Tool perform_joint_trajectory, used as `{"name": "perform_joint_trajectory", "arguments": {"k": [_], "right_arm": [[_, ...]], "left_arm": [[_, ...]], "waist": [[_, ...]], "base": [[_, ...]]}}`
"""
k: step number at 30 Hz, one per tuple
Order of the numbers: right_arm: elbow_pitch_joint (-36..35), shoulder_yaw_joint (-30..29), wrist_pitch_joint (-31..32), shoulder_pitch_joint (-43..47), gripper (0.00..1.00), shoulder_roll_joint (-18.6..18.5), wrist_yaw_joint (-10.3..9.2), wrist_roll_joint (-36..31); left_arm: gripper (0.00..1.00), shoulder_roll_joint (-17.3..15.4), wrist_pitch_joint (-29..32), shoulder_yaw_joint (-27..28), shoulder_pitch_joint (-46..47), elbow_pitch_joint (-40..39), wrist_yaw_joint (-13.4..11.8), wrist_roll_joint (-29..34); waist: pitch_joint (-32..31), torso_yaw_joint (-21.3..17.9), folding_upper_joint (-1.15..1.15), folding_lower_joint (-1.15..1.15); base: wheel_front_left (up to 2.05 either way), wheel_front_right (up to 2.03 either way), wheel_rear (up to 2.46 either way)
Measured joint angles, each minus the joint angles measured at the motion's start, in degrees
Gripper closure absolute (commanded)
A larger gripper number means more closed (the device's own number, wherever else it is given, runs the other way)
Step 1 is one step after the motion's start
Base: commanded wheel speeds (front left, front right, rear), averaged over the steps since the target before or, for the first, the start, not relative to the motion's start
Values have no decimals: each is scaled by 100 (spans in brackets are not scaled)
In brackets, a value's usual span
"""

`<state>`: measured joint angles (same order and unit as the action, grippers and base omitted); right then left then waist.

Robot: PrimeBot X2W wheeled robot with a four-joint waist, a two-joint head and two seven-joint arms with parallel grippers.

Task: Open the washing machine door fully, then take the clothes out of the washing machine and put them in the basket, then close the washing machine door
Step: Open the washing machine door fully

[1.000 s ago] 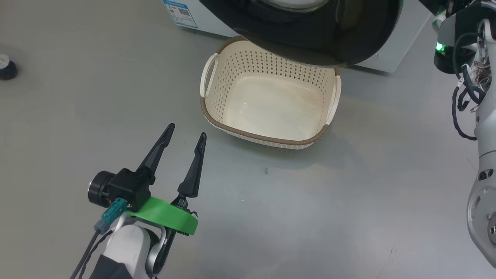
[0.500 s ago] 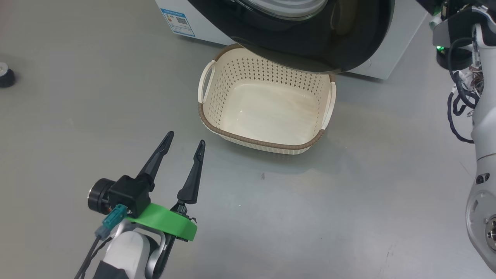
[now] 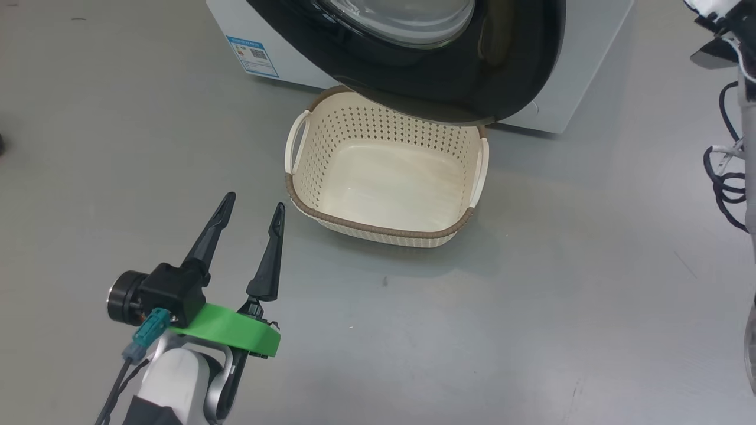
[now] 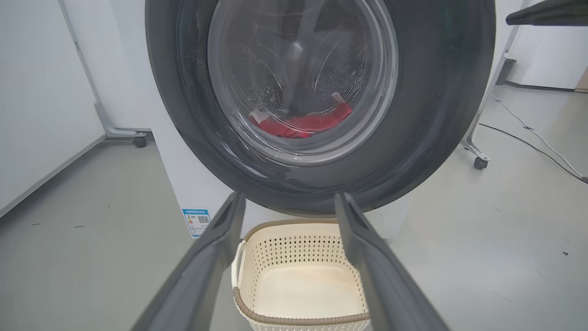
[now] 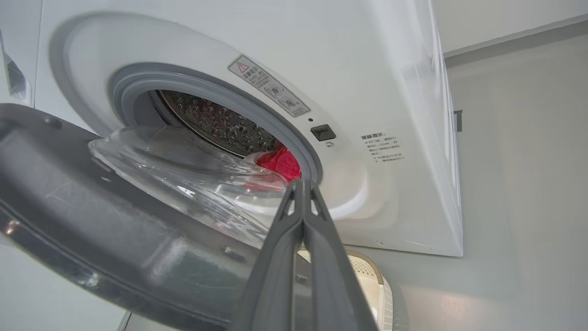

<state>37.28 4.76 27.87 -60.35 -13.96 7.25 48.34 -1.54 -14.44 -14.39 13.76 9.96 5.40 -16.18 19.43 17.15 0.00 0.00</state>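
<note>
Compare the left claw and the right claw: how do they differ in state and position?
The left claw is open wide; the right claw is shut tight. The left claw hangs above the floor beside the basket; the right claw points toward the red clothes in the drum, next to the open door. Both are long and dark, and both hold nothing.
</note>
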Motion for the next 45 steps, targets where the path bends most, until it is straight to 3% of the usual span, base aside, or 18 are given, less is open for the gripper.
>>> {"name": "perform_joint_trajectory", "arguments": {"k": [9,15,24,36,37,38,39,45], "right_arm": [[-668,521,-891,432,100,67,0,-605],[-1245,1073,-1815,1172,100,-105,-1,-1339],[-1534,999,-2997,2441,100,-131,-1,-1622],[-1755,1245,-4016,3400,100,-23,-98,-2131],[-1764,1244,-4080,3435,83,-10,-149,-2135],[-1779,1245,-4134,3479,47,7,-186,-2138],[-1793,1236,-4189,3526,0,29,-223,-2157],[-1829,1226,-4180,3837,0,179,-286,-2129]], "left_arm": [[0,-1,-1,279,-83,-89,-31,105],[0,-9,0,381,-118,-138,-31,202],[0,-8,-1,450,-152,-156,-31,227],[0,-8,0,541,-227,-156,-22,227],[0,-8,0,547,-234,-156,-22,227],[0,-8,-1,556,-237,-155,-21,227],[0,-8,0,567,-239,-155,-12,227],[0,-8,0,593,-315,-156,-5,227]], "waist": [[-133,-268,0,0],[-242,-500,0,0],[-314,-675,0,0],[-343,-761,0,0],[-348,-767,0,0],[-353,-773,0,0],[-359,-779,0,0],[-392,-814,0,0]], "base": [[0,0,0],[0,0,0],[0,0,0],[0,0,0],[0,0,0],[0,0,0],[0,0,0],[0,0,0]]}}
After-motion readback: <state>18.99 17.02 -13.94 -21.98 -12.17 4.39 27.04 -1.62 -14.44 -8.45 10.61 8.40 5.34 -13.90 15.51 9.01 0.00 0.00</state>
